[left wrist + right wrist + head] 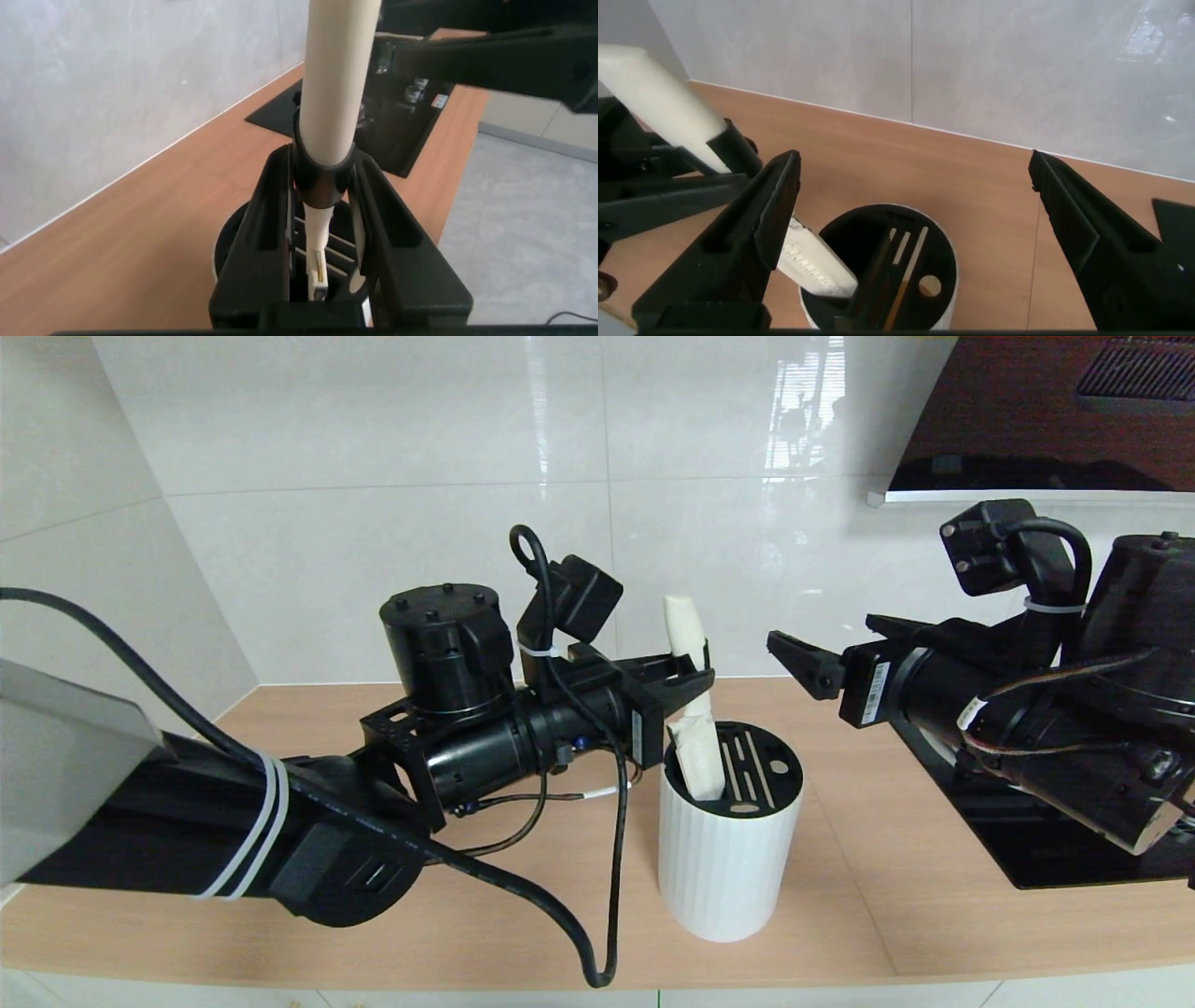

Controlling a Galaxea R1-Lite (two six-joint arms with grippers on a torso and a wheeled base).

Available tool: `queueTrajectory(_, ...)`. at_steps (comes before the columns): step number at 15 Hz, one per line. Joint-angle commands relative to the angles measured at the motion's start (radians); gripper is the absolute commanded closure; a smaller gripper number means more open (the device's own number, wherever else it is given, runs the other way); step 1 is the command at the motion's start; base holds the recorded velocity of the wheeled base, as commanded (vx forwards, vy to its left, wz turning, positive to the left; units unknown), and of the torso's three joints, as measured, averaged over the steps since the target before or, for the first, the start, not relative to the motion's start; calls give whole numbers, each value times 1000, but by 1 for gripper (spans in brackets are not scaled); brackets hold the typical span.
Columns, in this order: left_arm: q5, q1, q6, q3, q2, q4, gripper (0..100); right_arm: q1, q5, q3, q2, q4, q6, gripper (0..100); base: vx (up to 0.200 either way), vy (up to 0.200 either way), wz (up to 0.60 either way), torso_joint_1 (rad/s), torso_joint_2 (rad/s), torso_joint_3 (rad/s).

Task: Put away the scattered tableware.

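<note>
Your left end effector [689,674] is clamped tight on the white handle of a knife [686,621]. It holds the knife nearly upright, with the pale blade down inside the left side of the white ribbed knife holder [724,868]. The holder's black top carries narrow slots and a round hole to the right of the blade.

The holder stands near the front edge of the wooden bench [868,896]. Bare wood runs between it and the tiled wall [373,429] behind. A narrower strip of bare wood separates it from the black cooktop [1027,859] set into the bench on its right. A dark range hood [1046,411] hangs over that far right corner.

Your left arm comes in from the left, low over the bench. Its forearm is roughly level, and the fingers close on the knife from the side, above the holder's rim.

Your right end effector [822,653] hovers to the right of the holder at about handle height, apart from the knife. Its fingers are spread wide and grip nothing. The right arm reaches in above the cooktop, pointing toward the knife.
</note>
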Motion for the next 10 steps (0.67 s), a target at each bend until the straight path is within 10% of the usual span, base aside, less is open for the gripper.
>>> queueTrajectory(1, 1, -6, 0, -1, 21, -1, 100, 0, 0, 0, 5, 0, 0, 0, 0, 0, 0, 0, 0, 0)
queueTrajectory(10, 22, -35, 0, -12, 105, -5, 100, 0, 0, 0, 8, 0, 0, 0, 0, 0, 0, 0, 0, 0)
